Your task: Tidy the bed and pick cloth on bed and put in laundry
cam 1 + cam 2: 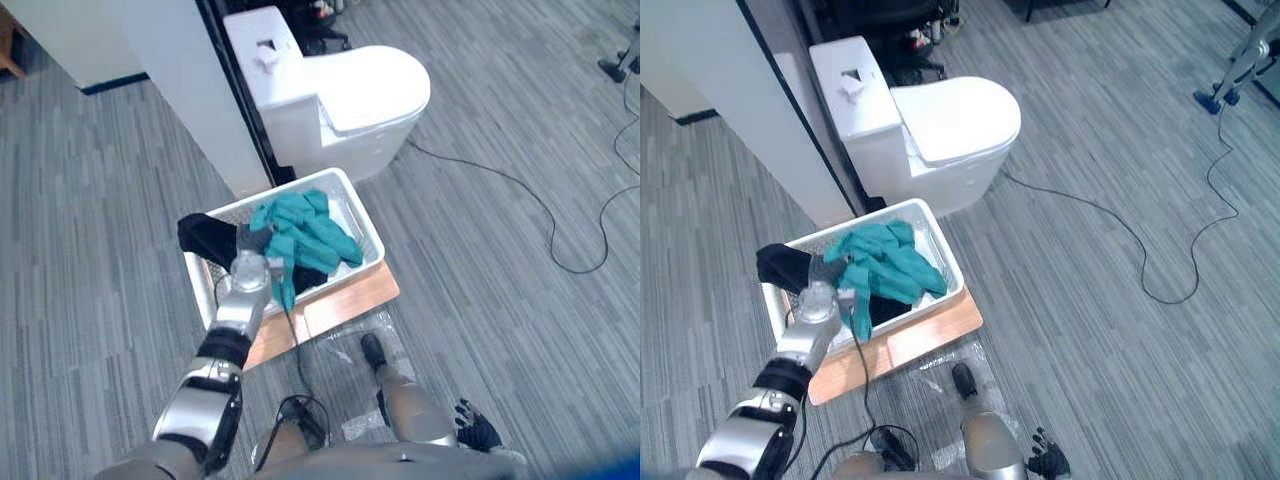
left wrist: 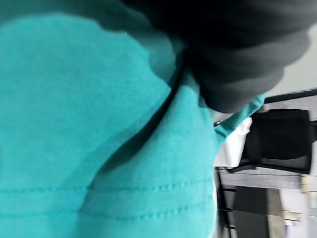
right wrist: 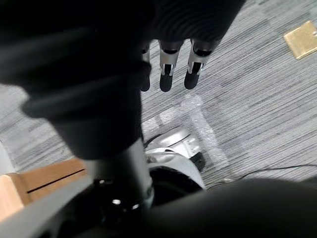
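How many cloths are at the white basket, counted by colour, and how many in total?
Teal cloth: 1
Black cloth: 1 (the dark patch under the teal one may be the same piece; I cannot tell)
Total: 2

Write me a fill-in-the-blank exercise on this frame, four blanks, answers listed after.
1. The heaped cloth in the white basket is ____ in colour.
2. The basket stands on a ____ board.
3. The draped cloth over the basket's rim is ____.
4. The right hand, fingers straight, holds ____.
Answers: teal; wooden; black; nothing.
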